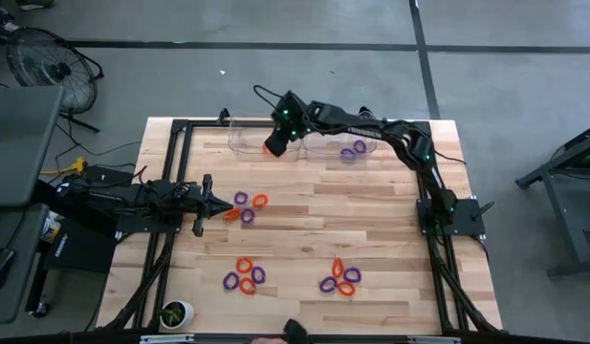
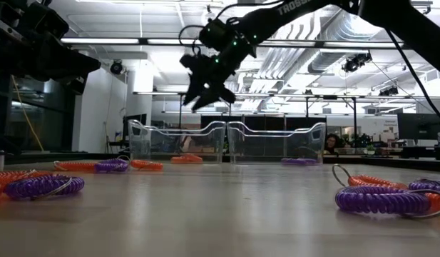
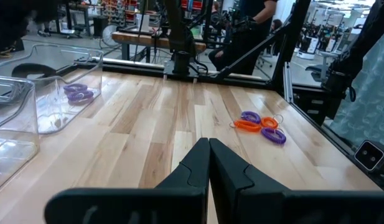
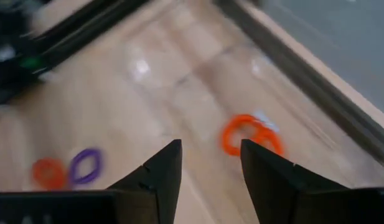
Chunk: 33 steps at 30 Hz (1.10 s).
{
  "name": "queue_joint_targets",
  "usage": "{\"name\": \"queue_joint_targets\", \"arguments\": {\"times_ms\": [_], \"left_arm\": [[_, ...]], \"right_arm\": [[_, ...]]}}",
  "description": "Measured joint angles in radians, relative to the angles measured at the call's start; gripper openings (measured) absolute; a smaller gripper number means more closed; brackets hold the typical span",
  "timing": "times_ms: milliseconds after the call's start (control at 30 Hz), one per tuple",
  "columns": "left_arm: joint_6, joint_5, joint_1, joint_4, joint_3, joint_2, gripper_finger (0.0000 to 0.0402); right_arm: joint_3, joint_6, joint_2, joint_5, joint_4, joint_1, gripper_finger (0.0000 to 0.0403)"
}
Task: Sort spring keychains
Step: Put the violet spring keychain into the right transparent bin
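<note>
With its fingers spread and empty, the right claw hangs over the clear plastic left bin holding two orange coiled keychains, while most coils still lie loose on the wooden worktop.

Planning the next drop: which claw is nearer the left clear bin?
Right. The right claw hangs open above the left clear bin; the left claw is shut, well short of it beside a keychain cluster.

Overhead view down, low view level, sharing clear bins
</note>
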Motion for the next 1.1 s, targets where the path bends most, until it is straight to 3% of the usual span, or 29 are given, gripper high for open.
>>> {"name": "queue_joint_targets", "arguments": {"times_ms": [233,467,800,1100], "left_arm": [[0.000,0.000,0.000,0.000,0.000,0.000,0.0000],[0.000,0.000,0.000,0.000,0.000,0.000,0.0000],[0.000,0.000,0.000,0.000,0.000,0.000,0.0000],[0.000,0.000,0.000,0.000,0.000,0.000,0.0000]], "right_arm": [[0.000,-0.133,-0.016,-0.181,0.007,0.050,0.0158],[0.000,-0.191,-0.021,-0.194,-0.074,0.117,0.0158],[0.000,-0.279,-0.041,-0.151,-0.347,0.214,0.0157],[0.000,-0.322,-0.056,0.006,-0.528,0.299,0.0157]]}}
